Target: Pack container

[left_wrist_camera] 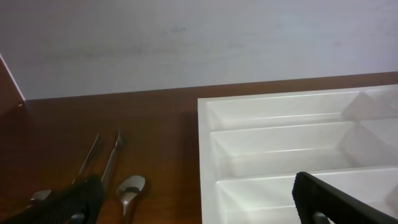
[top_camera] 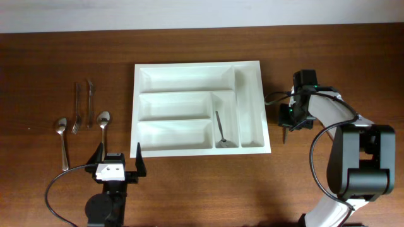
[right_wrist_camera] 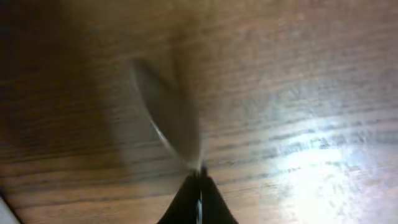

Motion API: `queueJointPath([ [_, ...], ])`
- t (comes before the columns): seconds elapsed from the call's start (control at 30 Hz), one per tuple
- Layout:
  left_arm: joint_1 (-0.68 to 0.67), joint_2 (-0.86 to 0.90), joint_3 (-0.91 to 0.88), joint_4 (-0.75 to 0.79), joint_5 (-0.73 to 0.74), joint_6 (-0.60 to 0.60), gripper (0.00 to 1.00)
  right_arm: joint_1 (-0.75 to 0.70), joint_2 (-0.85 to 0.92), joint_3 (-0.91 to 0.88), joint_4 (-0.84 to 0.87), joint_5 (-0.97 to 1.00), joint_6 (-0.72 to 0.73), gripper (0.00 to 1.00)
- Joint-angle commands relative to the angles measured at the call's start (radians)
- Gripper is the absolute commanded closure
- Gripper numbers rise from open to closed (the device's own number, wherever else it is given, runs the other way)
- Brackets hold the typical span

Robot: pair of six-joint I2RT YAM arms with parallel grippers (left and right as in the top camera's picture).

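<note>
**Container mid-worktop, one spoon inside; right fingers pinch a utensil beside it**

Container (top_camera: 197, 64), a white five-compartment tray, lies flat in the middle of the brown worktop (top_camera: 189, 189), its long sides running left to right. Its three long compartments are stacked on the left part, with two upright ones on the right. A tray spoon (top_camera: 221, 129) lies in the shorter upright compartment, bowl toward the near edge.

Left of the tray and apart from it, four pieces lie roughly parallel on the wood. These are an outer spoon (top_camera: 62, 135), a fork (top_camera: 76, 110), a second fork and an inner spoon (top_camera: 103, 120), the last being nearest the tray.

The left fingers (top_camera: 139, 157) are spread wide with nothing between them. They sit near the tray's front-left corner, pointing toward the far wall. The left wrist view looks out between them at the inner spoon and the tray's left rim.

The right fingers (right_wrist_camera: 185, 208) are pressed together just beside the tray's right edge, not touching it. In the right wrist view a pale metal utensil (right_wrist_camera: 168, 124) runs out from their tip over the wood. It is too blurred to tell which kind it is, though it seems to be gripped by one end.
</note>
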Motion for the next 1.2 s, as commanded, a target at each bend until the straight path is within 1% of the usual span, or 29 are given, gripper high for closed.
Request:
queueJointPath([
  [0.0,0.004,-0.008,-0.003,0.001,-0.011,0.015,0.01,0.006,0.013,-0.021,0.008,-0.006,-0.006,0.96],
  [0.13,0.004,-0.008,-0.003,0.001,-0.011,0.015,0.01,0.006,0.011,-0.012,0.002,-0.006,-0.006,0.96],
  [0.23,0.004,-0.008,-0.003,0.001,-0.011,0.015,0.01,0.006,0.009,0.033,-0.031,-0.015,-0.006,0.96],
  [0.47,0.004,-0.008,-0.003,0.001,-0.011,0.015,0.01,0.007,0.003,0.217,-0.185,-0.042,-0.006,0.96],
  [0.6,0.004,-0.008,-0.003,0.001,-0.011,0.015,0.01,0.011,0.002,0.327,-0.281,-0.092,-0.006,0.96],
  [0.7,0.004,-0.008,-0.003,0.001,-0.011,0.015,0.01,0.026,0.000,0.386,-0.324,-0.101,-0.005,0.96],
  [0.97,0.004,-0.008,-0.003,0.001,-0.011,0.016,0.01,0.062,0.001,0.404,-0.341,-0.074,0.004,0.96],
  [1.0,0.004,-0.008,-0.003,0.001,-0.011,0.015,0.01,0.062,0.002,0.404,-0.342,-0.043,0.025,0.91],
  [1.03,0.004,-0.008,-0.003,0.001,-0.011,0.015,0.01,0.062,0.003,0.403,-0.341,-0.019,0.038,0.73],
  [1.1,0.004,-0.008,-0.003,0.001,-0.011,0.015,0.01,0.062,0.006,0.402,-0.334,0.011,0.043,0.50],
  [1.13,0.004,-0.008,-0.003,0.001,-0.011,0.015,0.01,0.062,0.009,0.397,-0.322,0.023,0.044,0.41],
  [1.17,0.004,-0.008,-0.003,0.001,-0.011,0.015,0.01,0.062,0.010,0.390,-0.308,0.028,0.044,0.36],
])
